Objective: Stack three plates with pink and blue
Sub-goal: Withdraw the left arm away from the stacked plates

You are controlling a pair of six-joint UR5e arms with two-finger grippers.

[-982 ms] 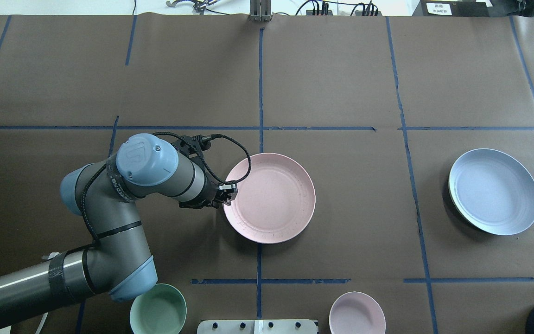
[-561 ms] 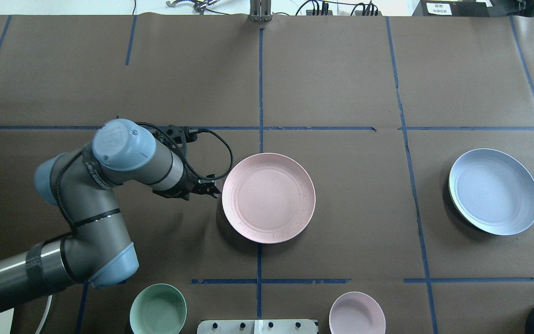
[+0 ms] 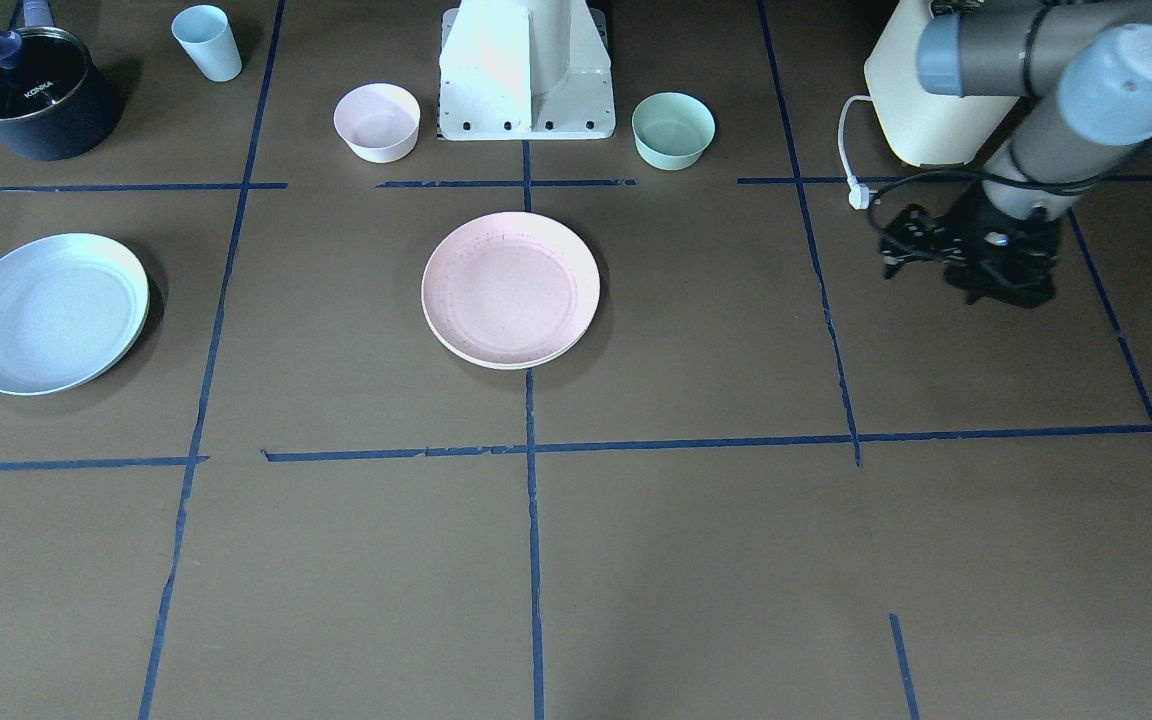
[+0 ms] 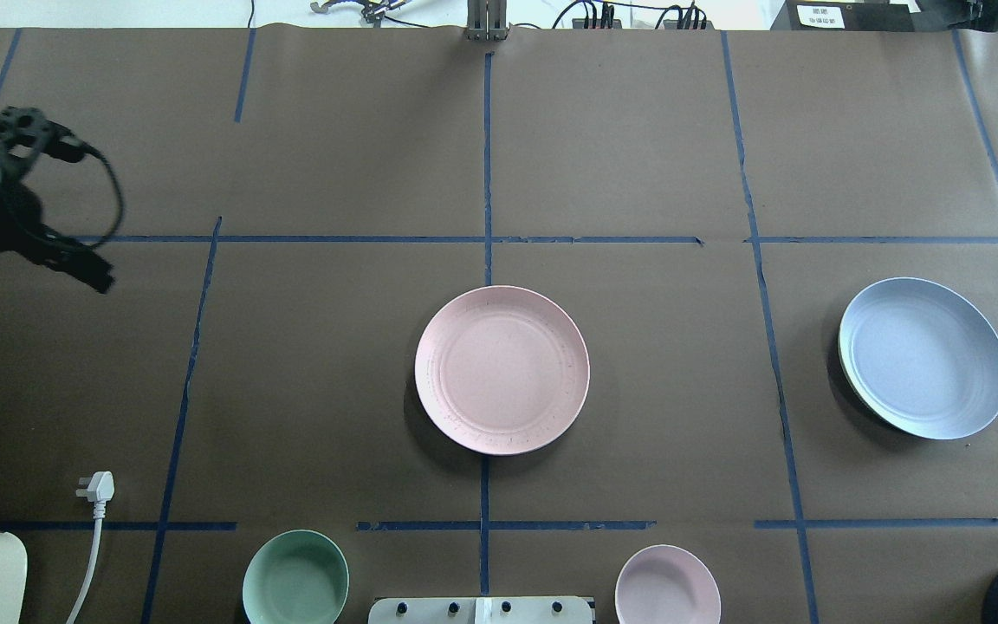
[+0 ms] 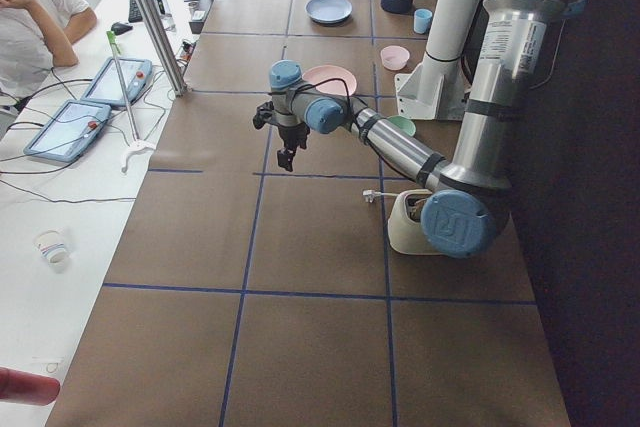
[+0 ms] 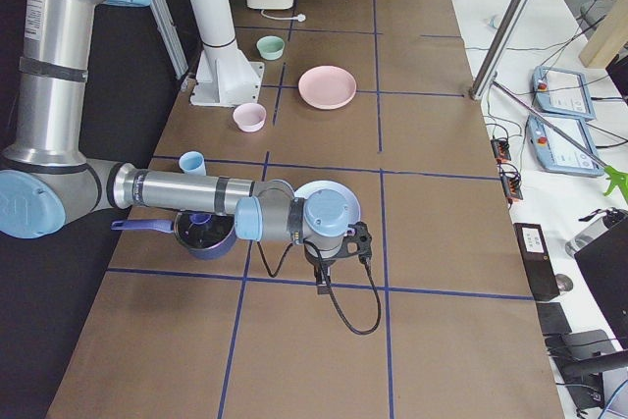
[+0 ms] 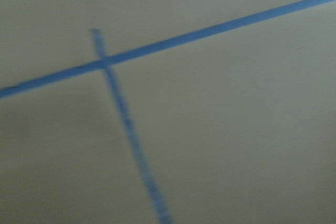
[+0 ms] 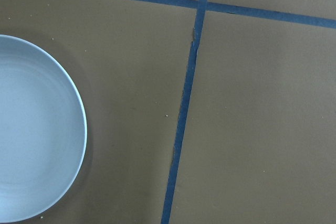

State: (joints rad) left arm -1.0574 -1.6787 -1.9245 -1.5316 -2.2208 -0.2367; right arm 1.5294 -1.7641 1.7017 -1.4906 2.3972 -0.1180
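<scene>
The pale pink plate (image 4: 502, 370) lies flat at the table's centre, also in the front view (image 3: 510, 288). The light blue plate (image 4: 923, 357) lies at the right, but at the left in the front view (image 3: 51, 312) and the right wrist view (image 8: 37, 129). A pale rim shows under the blue plate's edge; I see no cream plate in the open. My left gripper (image 4: 92, 273) hangs empty at the far left, well away from both plates; it looks open. My right gripper (image 6: 322, 287) shows only in the right side view, beside the blue plate; I cannot tell its state.
A mint-green bowl (image 4: 295, 576) and a small pink bowl (image 4: 668, 585) stand at the near edge beside the robot's base (image 3: 526, 70). A dark pot (image 3: 31, 95) and a pale blue cup (image 3: 207, 42) stand near the blue plate. A cream toaster (image 3: 926, 100) with its plug (image 4: 96, 487) is at the left.
My left gripper has left the pink plate's left rim and swung far to the left edge of the table. The pink plate stays flat where it was. The blue plate has not moved.
</scene>
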